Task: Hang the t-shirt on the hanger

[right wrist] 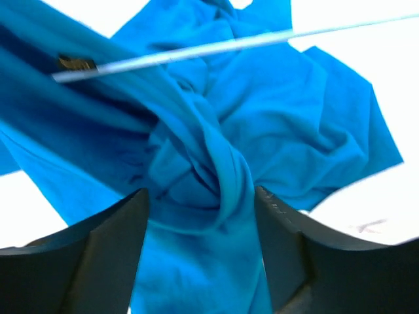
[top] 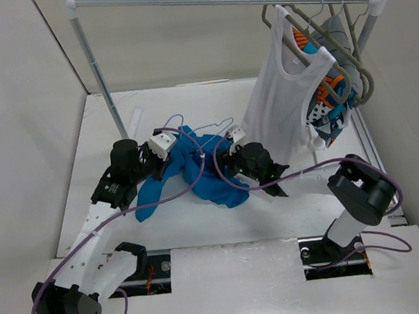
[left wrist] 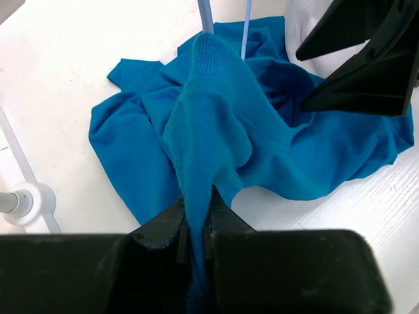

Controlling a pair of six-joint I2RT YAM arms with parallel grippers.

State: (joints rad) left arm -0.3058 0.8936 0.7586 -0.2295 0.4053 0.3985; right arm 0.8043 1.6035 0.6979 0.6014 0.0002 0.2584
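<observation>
The t-shirt (top: 210, 177) lay bunched at centre frame, between both grippers. The left gripper (left wrist: 196, 219) was clamped on a fabric ridge running up-frame toward the hanger (left wrist: 205, 14). The right gripper (right wrist: 200, 222) straddled a twisted fold; it was open, not pinching. Its wrist view showed the wire crossing the cloth.

one t-shirt (left wrist: 275, 150), one wire hanger (right wrist: 229, 46)
</observation>
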